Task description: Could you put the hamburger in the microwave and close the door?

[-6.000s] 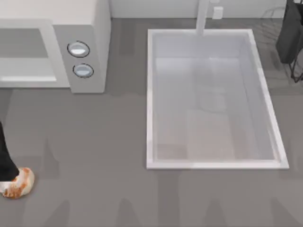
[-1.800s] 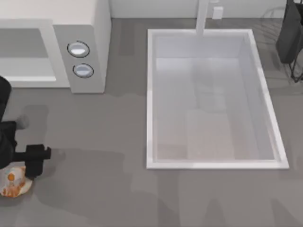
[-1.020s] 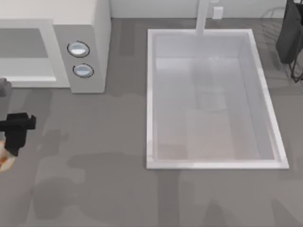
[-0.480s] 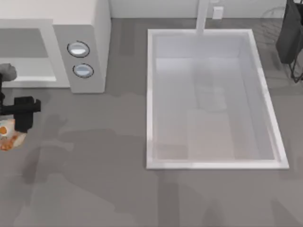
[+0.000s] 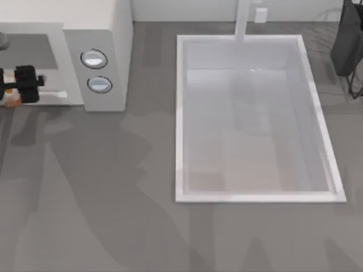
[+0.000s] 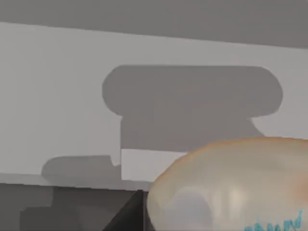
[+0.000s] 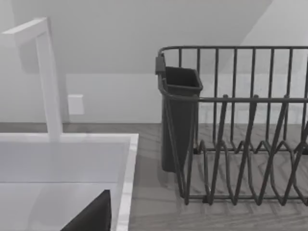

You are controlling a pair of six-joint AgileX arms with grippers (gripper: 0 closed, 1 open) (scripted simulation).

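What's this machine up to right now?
The left gripper is carrying the hamburger at the open front of the microwave, at the table's far left. In the left wrist view the bun sits close under the camera with the pale microwave surface beyond it. The right arm is parked at the far right, by the dish rack beside the sink.

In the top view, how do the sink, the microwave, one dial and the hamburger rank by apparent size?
1. sink
2. microwave, cut off by the frame
3. dial
4. hamburger, partly hidden by the left gripper
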